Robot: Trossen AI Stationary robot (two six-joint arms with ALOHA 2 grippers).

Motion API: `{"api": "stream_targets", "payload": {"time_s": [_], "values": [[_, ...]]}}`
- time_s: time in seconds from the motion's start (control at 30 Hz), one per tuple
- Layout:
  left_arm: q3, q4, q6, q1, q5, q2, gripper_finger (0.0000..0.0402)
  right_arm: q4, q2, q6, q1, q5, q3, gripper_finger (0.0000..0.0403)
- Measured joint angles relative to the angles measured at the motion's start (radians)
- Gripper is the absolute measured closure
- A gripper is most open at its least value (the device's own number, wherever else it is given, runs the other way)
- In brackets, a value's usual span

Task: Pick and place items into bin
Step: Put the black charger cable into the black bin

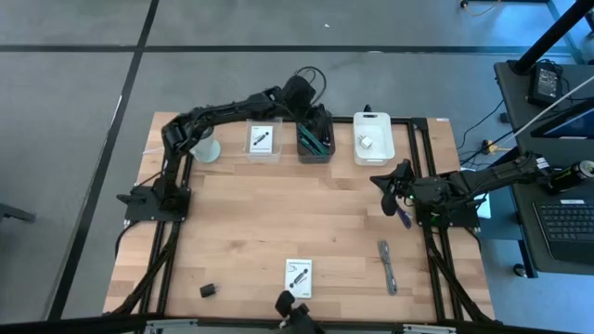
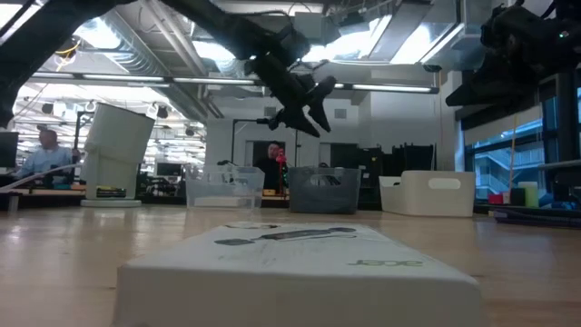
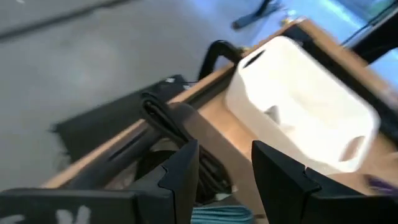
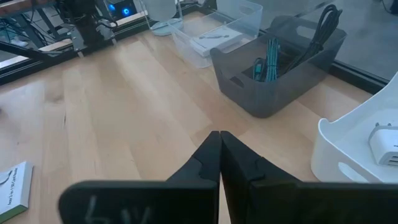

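While three bins already sit along the table's far edge, the items left to collect lie near the front: a white printed box, a small black block and a grey cable, with a purple one farther back by the right gripper. I judge the box light and stiff, best pinched across its short sides; the block is rigid and easy to take across its width; the grey cable is limp and would sag (take it at the middle of its length).

The left gripper hangs above the dark grey bin, arm stretched over the far edge, fingers apart with nothing visibly between them; black coiled cables and a teal bundled cable lie inside. The right gripper waits raised by the table's right edge, near the white bin, fingers pressed together on nothing.
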State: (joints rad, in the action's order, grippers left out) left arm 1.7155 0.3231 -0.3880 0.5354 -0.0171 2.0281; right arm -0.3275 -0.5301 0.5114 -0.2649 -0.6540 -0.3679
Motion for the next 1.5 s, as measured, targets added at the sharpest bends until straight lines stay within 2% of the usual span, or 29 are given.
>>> {"api": "stream_targets", "payload": {"time_s": [0.13,0.23,0.33,0.47,0.6,0.73,0.83,1.0,1.1,1.23,1.37,1.5], "values": [[0.08,0.043,0.004,-0.042,-0.145,0.002,0.0258,-0.006,0.0,0.0,0.0,0.0,0.0,0.0393],[0.144,0.086,-0.022,-0.053,-0.195,0.029,0.0258,-0.007,0.0,0.0,0.0,0.0,0.0,0.0393],[0.194,0.129,-0.089,-0.059,-0.195,0.065,0.0258,-0.007,0.0,-0.013,0.0,0.0,0.0,0.0393],[0.203,0.136,-0.12,-0.074,-0.166,0.07,0.0258,-0.007,0.0,-0.058,0.0,0.0,0.0,0.0393],[0.203,0.256,-0.115,-0.095,-0.157,0.037,0.0262,-0.005,0.0,-0.098,0.0,0.0,0.0,0.0393],[0.204,0.375,-0.069,-0.147,-0.243,-0.011,0.0285,0.024,0.0,-0.142,0.0,0.0,0.0,0.0393],[0.192,0.447,-0.029,-0.212,-0.305,-0.032,0.0318,0.072,0.0,-0.243,0.002,0.0,0.0,0.0393],[0.026,0.401,0.009,-0.306,-0.318,-0.123,0.0391,0.2,-0.019,-0.352,0.046,0.0,0.0,0.0393],[-0.147,0.303,-0.02,-0.344,-0.318,-0.22,0.0398,0.268,-0.064,-0.402,0.082,0.001,-0.014,0.0393],[-0.436,0.115,-0.071,-0.383,-0.354,-0.424,0.04,0.308,-0.17,-0.441,0.128,0.0,-0.083,0.0383],[-0.708,-0.077,-0.077,-0.413,-0.401,-0.651,0.04,0.306,-0.325,-0.446,0.19,0.001,-0.192,0.0362],[-0.903,-0.188,-0.064,-0.423,-0.41,-0.85,0.04,0.3,-0.525,-0.435,0.288,0.002,-0.353,0.034]]}}
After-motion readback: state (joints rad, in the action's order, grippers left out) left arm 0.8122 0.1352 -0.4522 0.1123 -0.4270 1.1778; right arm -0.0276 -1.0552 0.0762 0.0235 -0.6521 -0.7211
